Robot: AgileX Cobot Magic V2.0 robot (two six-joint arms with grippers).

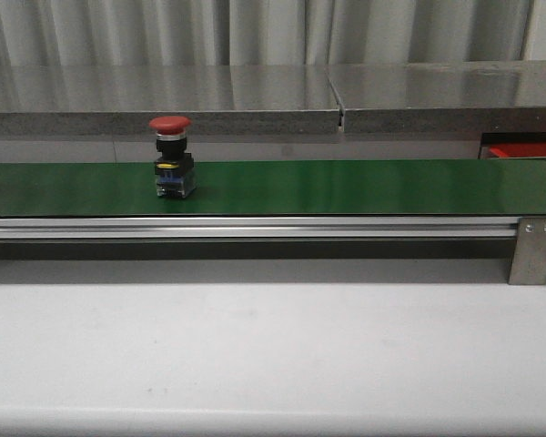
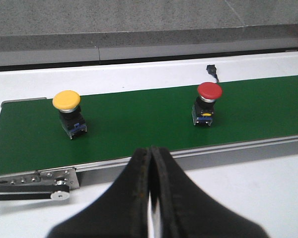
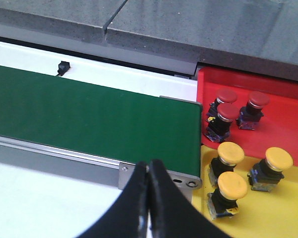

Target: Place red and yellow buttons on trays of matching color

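Note:
A red button (image 1: 171, 157) (image 2: 206, 104) stands upright on the green conveyor belt (image 1: 346, 187), left of centre. In the left wrist view a yellow button (image 2: 69, 113) stands on the belt (image 2: 139, 124) to the left of the red one. My left gripper (image 2: 151, 151) is shut and empty, hovering over the white table short of the belt. My right gripper (image 3: 149, 166) is shut and empty near the belt's end bracket. Beyond that end lie a red tray (image 3: 283, 124) holding three red buttons (image 3: 223, 116) and a yellow tray (image 3: 283, 208) holding three yellow buttons (image 3: 228, 191).
An aluminium rail (image 1: 255, 228) runs along the belt's front, with a metal bracket (image 1: 532, 250) at its right end. A grey stone ledge (image 1: 164, 100) stands behind the belt. A small black sensor (image 3: 63, 66) sits behind the belt. The red tray's corner (image 1: 523, 150) shows at far right.

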